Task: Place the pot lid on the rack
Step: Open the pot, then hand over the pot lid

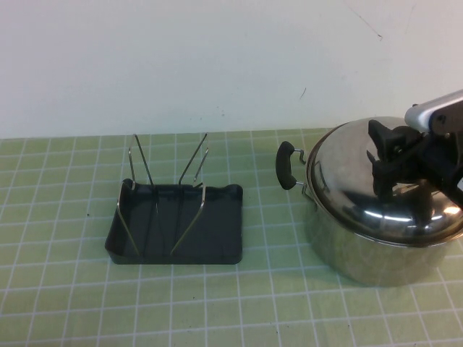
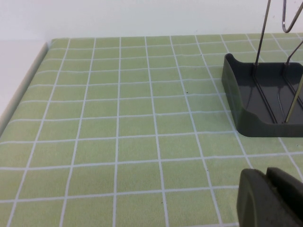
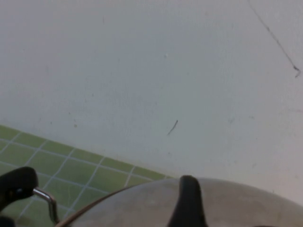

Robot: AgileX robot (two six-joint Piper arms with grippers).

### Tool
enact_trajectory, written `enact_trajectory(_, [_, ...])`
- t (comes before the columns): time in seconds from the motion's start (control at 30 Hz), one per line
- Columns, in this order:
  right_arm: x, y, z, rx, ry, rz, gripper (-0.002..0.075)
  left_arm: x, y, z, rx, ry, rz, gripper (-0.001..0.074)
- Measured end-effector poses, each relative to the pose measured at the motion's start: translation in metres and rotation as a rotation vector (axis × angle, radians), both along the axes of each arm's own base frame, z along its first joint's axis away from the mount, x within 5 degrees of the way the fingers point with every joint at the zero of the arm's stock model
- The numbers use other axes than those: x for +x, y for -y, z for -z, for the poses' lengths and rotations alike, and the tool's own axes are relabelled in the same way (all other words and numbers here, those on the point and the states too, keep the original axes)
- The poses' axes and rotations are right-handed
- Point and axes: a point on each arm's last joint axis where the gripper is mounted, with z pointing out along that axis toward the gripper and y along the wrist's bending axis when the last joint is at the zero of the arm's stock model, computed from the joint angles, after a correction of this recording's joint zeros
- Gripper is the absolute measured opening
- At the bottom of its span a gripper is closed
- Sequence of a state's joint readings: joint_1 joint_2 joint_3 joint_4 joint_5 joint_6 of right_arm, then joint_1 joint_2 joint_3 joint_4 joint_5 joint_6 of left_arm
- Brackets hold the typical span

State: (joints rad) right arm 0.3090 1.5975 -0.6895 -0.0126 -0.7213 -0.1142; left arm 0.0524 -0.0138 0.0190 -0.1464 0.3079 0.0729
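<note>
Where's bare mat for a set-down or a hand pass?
Free: mat left of the rack, near the left claw; front strip before rack and pot; the gap between them. Crowded: right side, right claw over the pot lid.

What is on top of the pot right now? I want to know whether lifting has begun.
The pot lid sits on the pot, with the right hand over its centre, hiding the knob. The pot's inside is covered. The left hand is parked near the rack.
</note>
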Motion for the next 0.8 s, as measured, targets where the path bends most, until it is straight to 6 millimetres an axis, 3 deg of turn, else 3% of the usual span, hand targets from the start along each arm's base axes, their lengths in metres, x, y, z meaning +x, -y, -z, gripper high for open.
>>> enact_trajectory(0.2, [0.002,-0.001,0.008,0.026,-0.032,0.006,0.0486,0.000,0.000,0.000,0.000,-0.001,0.000,-0.0003])
enact_trajectory(0.4, [0.002,-0.002,0.008,0.032,-0.034,0.000,0.0333,0.000,0.000,0.000,0.000,-0.001,0.000,-0.0003])
enact_trajectory(0.63, [0.000,-0.002,0.005,0.036,-0.027,-0.011,0.0333,0.000,0.000,0.000,0.000,-0.001,0.000,-0.0003])
enact_trajectory(0.8, [-0.011,-0.002,-0.024,0.038,0.085,-0.049,0.0333,0.000,0.000,0.000,0.000,-0.001,0.000,-0.0003])
